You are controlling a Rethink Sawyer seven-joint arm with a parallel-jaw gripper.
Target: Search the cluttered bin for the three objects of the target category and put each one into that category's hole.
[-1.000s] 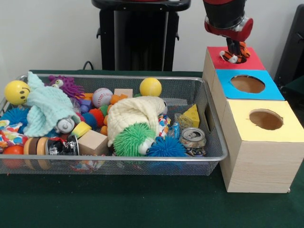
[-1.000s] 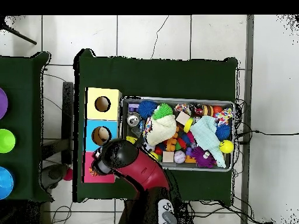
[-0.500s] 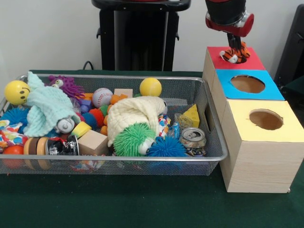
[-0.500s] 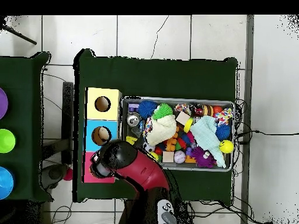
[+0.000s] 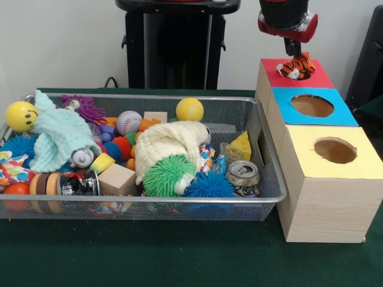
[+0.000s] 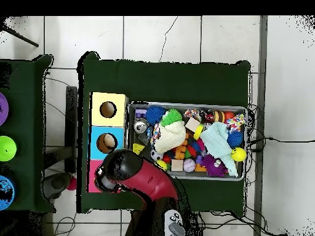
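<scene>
Front view showed the gripper [image 5: 292,52] above the red box [image 5: 294,76], at the far end of the row of three boxes. The tiger [image 5: 295,67] lay on the red top, over the hole, so only the hole's dark front edge showed. A dark finger reached down to the tiger's back, but whether the gripper was clenched on it or released could not be told.

Next in the row stood the blue box [image 5: 311,106], then the yellow box [image 5: 333,173], both holes bare. The bin [image 5: 263,197] sat just beside the boxes, crowded: a cream cloth [image 5: 167,140] behind a green spiky ball [image 5: 164,175], a blue spiky ball [image 5: 207,185], a can [image 5: 243,173], a wooden block [image 5: 116,178], a mint cloth [image 5: 60,136], a purple spiky toy [image 5: 84,106], a baseball [image 5: 128,122] and two yellow balls [image 5: 190,109].

Overhead, the arm [image 6: 138,178] covered most of the red box [image 6: 92,178], hiding gripper and tiger; the bin [image 6: 187,104] lay beside it.
</scene>
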